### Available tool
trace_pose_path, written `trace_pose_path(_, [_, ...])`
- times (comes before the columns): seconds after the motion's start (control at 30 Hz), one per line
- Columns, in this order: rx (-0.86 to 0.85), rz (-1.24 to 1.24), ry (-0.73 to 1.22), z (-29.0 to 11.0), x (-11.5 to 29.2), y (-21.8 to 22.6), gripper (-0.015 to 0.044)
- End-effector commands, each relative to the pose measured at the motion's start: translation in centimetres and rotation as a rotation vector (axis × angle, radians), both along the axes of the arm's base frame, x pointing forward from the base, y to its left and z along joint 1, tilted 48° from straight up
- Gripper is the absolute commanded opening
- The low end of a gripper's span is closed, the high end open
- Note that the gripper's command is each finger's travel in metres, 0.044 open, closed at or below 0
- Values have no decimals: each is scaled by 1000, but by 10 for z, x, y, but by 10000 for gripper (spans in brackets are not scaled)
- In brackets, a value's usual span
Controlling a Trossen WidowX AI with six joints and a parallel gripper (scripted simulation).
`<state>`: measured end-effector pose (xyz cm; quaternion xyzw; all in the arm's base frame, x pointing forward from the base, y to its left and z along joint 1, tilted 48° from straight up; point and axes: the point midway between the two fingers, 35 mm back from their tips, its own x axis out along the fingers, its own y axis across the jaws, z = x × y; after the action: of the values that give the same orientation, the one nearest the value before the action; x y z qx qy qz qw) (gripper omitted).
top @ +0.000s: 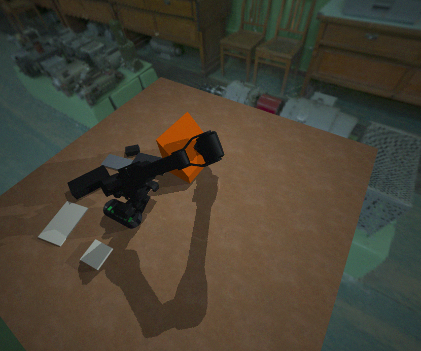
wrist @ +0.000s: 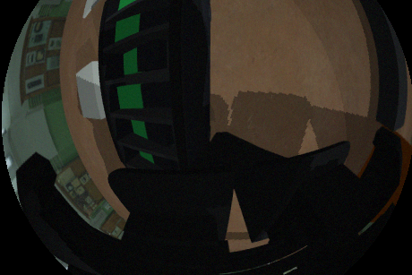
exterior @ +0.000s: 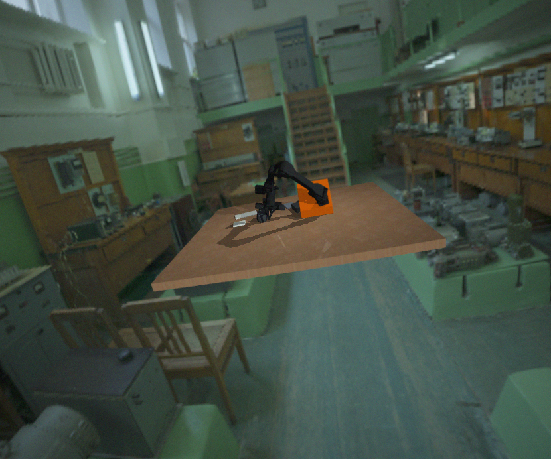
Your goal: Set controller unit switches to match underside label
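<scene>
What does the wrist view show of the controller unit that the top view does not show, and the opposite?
Only the wrist view shows the controller unit close, its green switch ends in one row. Only the top view clearly shows the orange block, the black block and the two pale plates beside the unit. Both show the shut gripper over the unit, holding nothing.

Dark grey controller unit (wrist: 158,63) — green switch ends (wrist: 130,95), orange block (top: 178,141)

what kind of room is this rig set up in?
Looks like an old electrical workshop or lab: wooden workbenches along the wall, instrument panels above them, grey equipment cabinets on a green mezzanine.
</scene>
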<state>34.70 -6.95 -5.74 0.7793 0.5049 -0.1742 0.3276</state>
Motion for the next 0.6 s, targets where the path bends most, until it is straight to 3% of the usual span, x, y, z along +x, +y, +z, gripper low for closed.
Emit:
trace_pose_path(0.0, [-12,8,-22,2,10,-1,0])
trace_pose_path(0.57, [-13,8,-22,1,15,-3,0])
